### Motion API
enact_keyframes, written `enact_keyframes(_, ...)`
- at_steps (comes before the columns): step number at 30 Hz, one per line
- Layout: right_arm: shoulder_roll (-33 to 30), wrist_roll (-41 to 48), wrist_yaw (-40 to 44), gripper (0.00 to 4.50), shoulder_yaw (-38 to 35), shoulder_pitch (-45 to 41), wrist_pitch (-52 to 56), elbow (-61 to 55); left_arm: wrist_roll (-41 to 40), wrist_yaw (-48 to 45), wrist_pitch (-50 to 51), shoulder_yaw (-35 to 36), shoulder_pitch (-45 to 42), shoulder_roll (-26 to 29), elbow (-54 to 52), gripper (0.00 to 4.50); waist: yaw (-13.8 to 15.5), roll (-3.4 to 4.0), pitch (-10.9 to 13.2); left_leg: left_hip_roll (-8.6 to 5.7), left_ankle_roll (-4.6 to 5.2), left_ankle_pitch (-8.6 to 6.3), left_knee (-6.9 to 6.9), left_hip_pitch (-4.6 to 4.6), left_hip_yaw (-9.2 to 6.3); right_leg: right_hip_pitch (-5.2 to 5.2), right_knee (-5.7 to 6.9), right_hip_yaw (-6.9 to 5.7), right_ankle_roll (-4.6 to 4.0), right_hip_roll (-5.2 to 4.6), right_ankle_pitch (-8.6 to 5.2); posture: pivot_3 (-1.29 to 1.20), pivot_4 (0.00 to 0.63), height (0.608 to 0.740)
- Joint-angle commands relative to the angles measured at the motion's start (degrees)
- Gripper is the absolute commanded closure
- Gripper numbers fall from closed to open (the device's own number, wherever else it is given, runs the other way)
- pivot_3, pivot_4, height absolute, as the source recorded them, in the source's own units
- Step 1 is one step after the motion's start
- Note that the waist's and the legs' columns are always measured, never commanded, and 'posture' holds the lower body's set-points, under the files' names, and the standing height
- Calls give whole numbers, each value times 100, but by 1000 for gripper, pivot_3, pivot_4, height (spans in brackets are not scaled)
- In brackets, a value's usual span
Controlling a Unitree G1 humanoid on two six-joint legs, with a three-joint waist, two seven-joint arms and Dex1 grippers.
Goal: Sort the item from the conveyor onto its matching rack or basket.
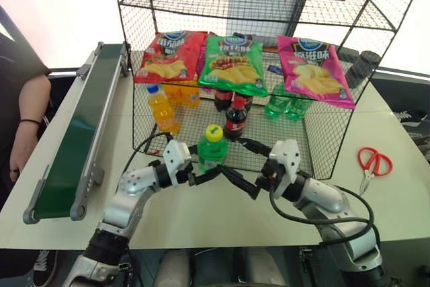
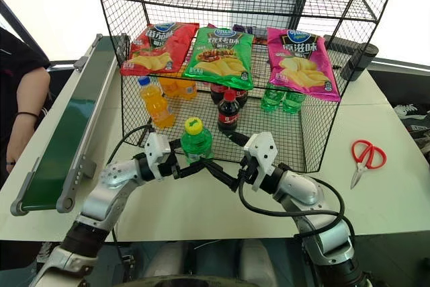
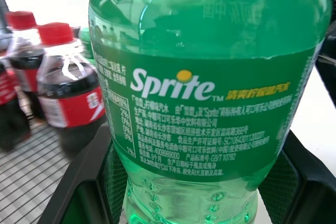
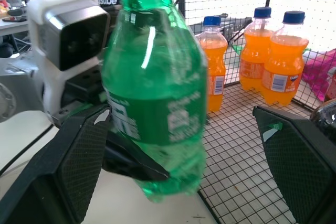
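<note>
Left-eye view: left gripper (image 1: 201, 178) clamps green bottle (image 1: 212, 149) upright; right gripper (image 1: 243, 166), 3 o'clock, gapes wide (handover likely).

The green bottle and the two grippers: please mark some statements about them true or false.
1. The left gripper is shut on the green bottle. True.
2. The right gripper has its fingers closed. False: they stand wide open beside the bottle.
3. The bottle lies on the conveyor. False: it is held upright before the wire rack.
4. Red scissors lie on the table. True.
</note>
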Motion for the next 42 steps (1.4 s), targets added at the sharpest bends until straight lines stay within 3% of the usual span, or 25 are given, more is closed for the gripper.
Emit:
enact_keyframes(1,45,120,-83,0,-38,-40,80,-331,-36,-309,-329,-41,-249,-74,10,1737,-2,0,0,0,0,0,0,0,0,0,0,0,1,2,0,0,150,740)
enact_keyframes(16,38,369,-159,0,-26,-258,666,-525,73,-813,-322,-265,-594,-341,251,1737,0,0,0,-1,1,0,4,2,-3,2,3,-2,3,10,1,0,150,740)
enact_keyframes(20,41,432,-114,1239,-17,-143,669,-531,71,-852,-296,-267,-610,-358,242,1737,0,0,0,0,1,0,4,2,-4,3,4,-2,2,12,1,0,150,740)
enact_keyframes(23,48,372,-114,1381,-12,-115,589,-500,19,-857,-193,-237,-631,-380,231,1737,0,0,0,-1,1,0,4,2,-4,3,4,-2,2,12,1,0,150,740)
enact_keyframes(24,52,331,-125,1381,-11,-111,544,-484,13,-858,-169,-230,-639,-386,232,723,0,0,0,0,1,0,4,2,-4,3,4,-2,3,12,1,0,150,740)
enact_keyframes(26,104,223,-199,1381,-58,-76,383,-422,67,-782,-162,-209,-631,-392,248,68,9,-1,0,-1,1,0,5,2,-4,4,4,-2,3,12,1,0,150,740)
enact_keyframes(31,210,12,-465,1381,-482,10,-20,-199,44,-659,1,-43,-471,-243,299,68,-4,0,0,-3,1,0,6,2,-4,4,3,-2,3,13,1,0,150,740)
enact_keyframes(37,375,-298,-1229,1381,-1554,35,-647,528,-58,-330,207,357,-100,5,156,68,3,3,2,0,1,0,5,4,-4,4,5,-1,3,16,1,0,150,740)
enact_keyframes(42,618,-727,-1782,1381,-1816,-172,-1061,1263,-189,-122,440,566,26,31,-130,68,-9,10,7,2,1,0,4,3,-4,3,6,4,3,12,1,0,150,740)
